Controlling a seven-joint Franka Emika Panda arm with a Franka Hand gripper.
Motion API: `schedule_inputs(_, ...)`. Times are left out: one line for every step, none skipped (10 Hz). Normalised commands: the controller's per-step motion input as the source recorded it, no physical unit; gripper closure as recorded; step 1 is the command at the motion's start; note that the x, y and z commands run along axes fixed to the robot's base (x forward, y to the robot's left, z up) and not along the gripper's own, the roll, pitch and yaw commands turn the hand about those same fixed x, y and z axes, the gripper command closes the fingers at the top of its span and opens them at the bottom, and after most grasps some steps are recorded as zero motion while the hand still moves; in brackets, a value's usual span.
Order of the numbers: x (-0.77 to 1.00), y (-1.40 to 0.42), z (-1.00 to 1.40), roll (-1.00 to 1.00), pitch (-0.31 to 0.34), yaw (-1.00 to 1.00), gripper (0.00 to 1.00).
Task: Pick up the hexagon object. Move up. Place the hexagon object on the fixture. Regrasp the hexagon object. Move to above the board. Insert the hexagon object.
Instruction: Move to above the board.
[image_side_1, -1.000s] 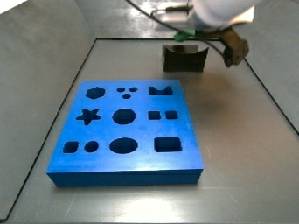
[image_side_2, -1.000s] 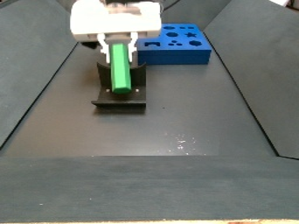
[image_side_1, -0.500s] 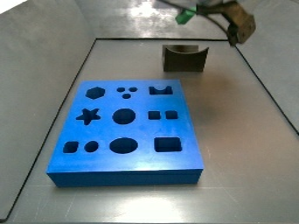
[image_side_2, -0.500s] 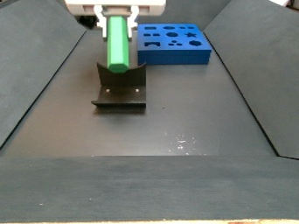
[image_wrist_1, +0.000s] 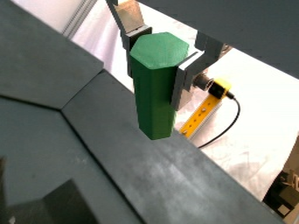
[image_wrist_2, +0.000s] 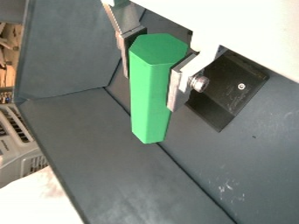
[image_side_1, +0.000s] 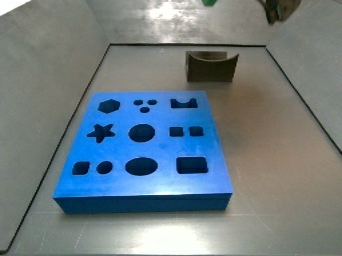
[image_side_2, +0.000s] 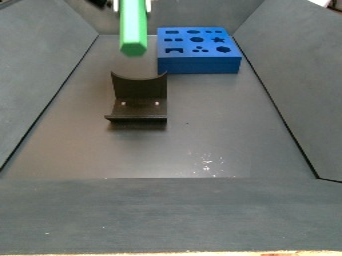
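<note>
Green hexagon object (image_wrist_1: 156, 83) clamped in claw (image_wrist_1: 162, 54) | high above fixture (image_side_2: 136, 98) | board (image_side_1: 144, 146) apart

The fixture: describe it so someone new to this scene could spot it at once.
Start from the big blue board on the dark floor. The fixture stands apart from it, a small dark block with a U-shaped notch on top, currently empty. The green hexagon object hangs above it, held in the gripper.

A dark matte floor (image_side_2: 201, 130) lies between sloping grey walls (image_side_1: 54, 90), with pale specks (image_side_2: 207, 160) on it. A wooden edge (image_side_2: 171, 251) runs along the front. Beyond the gripper (image_wrist_1: 160, 57), a yellow bracket (image_wrist_1: 201, 118) with a black cable (image_wrist_1: 219, 88) lies on a white surface (image_wrist_1: 263, 114).
</note>
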Motion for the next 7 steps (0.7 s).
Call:
schedule_inputs(-0.1, 0.05, 1.0, -0.1, 0.031, -0.02, 1.0)
schedule_inputs(-0.11, 0.05, 1.0, -0.09, 0.032, -0.01, 1.0)
schedule_inputs(-0.11, 0.05, 1.0, -0.08, 0.031, -0.01, 1.0)
schedule_inputs(-0.11, 0.05, 1.0, -0.07, 0.03, 0.0, 1.0)
schedule_inputs(-0.11, 0.04, 1.0, -0.07, 0.037, 0.0, 1.0)
schedule_inputs(-0.11, 0.04, 1.0, -0.06, 0.037, 0.0, 1.0)
schedule_inputs(-0.1, 0.03, 0.94, -0.06, 0.037, 0.0, 1.0)
